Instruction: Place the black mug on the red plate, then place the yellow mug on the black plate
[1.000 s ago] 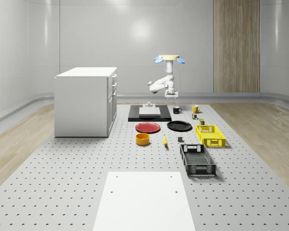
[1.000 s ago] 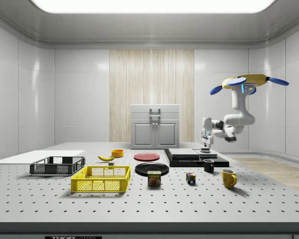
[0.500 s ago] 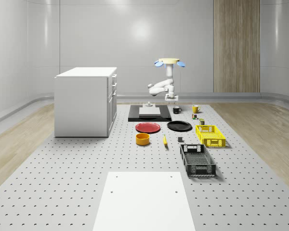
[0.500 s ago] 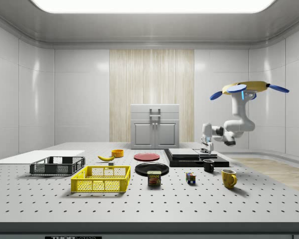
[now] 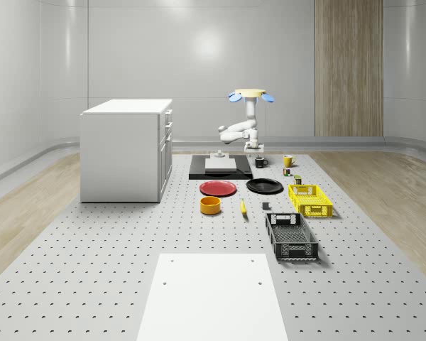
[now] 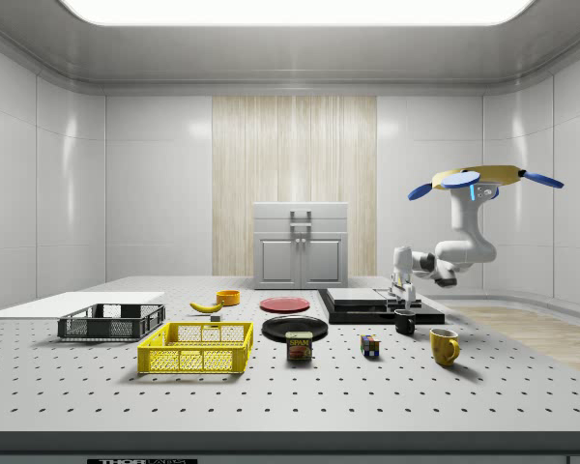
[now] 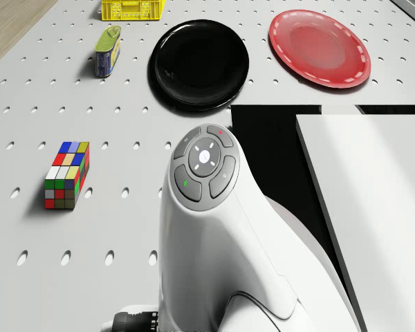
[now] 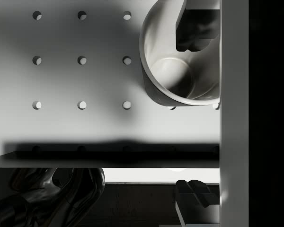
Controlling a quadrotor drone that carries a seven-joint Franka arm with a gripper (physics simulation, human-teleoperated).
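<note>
The black mug [image 5: 260, 162] [image 6: 404, 322] stands on the table beside the black platform, and the yellow mug [image 5: 288, 160] [image 6: 444, 346] is a little to its right in the whole-scene view. The red plate [image 5: 218, 187] [image 7: 319, 47] and the black plate [image 5: 264, 185] [image 7: 198, 63] lie side by side nearer the front. The drone [image 5: 250, 93] [image 6: 483, 177] hovers above the mugs' end of the table. Its gripper [image 5: 254, 147] [image 6: 401, 288] [image 8: 191, 113] hangs open just above the black mug [image 8: 173, 71]. In the wrist view one finger [image 8: 194, 28] is over the mug's white inside.
A black platform with a white slab [image 5: 220, 165] [image 7: 373, 207] borders the black mug. A Rubik's cube [image 7: 67, 174], a can [image 7: 108, 50], a yellow crate [image 5: 310, 199], a black crate [image 5: 291, 235], an orange bowl [image 5: 210, 205] and a banana [image 5: 243, 207] lie on the table. A white cabinet [image 5: 126, 149] stands at the whole-scene view's left.
The drone has come lower and shifted slightly to the whole-scene view's right. The gripper has dropped with it, closer to the black mug. Mugs and plates have not moved.
</note>
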